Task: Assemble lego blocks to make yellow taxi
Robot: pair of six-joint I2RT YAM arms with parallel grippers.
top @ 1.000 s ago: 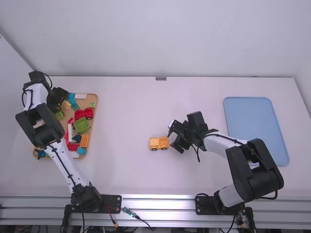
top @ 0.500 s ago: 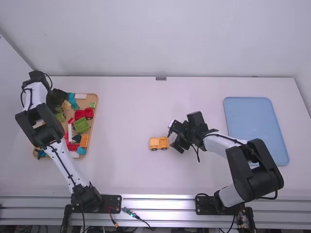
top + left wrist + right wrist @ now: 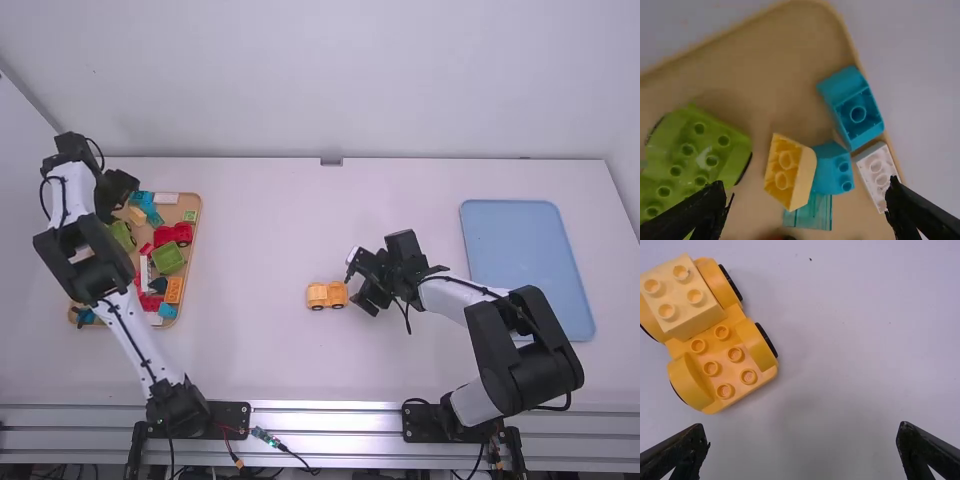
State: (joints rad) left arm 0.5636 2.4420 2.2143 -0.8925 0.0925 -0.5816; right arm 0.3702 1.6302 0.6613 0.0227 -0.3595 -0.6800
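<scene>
The left gripper (image 3: 120, 192) is hanging over the far-left part of a tan, round-cornered tray (image 3: 199, 216), its fingers standing wide apart and holding nothing. Beneath it, a rounded green plastic piece (image 3: 699, 145) is showing raised studs and dark wheels; a smooth yellow slant-sided block (image 3: 802, 177) is lying with two round forms on one face, touching a blue two-studded block (image 3: 835, 167). A see-through teal block (image 3: 812, 212) is sitting just beside these. A hollow blue block (image 3: 857, 112) and a white studded block (image 3: 876, 170) are lying by the tray's edge. Elsewhere in the tray, a red wheeled piece (image 3: 175, 234), a square green box-like piece (image 3: 168, 258) and an orange studded block (image 3: 174, 290) are crowding together. Near the table's middle, the yellow plastic car base (image 3: 722, 357) is standing on black-tyred wheels, carrying a pale yellow four-studded block (image 3: 682, 295) at one end. The right gripper (image 3: 362, 284) is resting just beside it, fingers wide open, gripping nothing. Farther right, the right arm is overlapping one corner of a flat, pale blue tray (image 3: 530, 260).
</scene>
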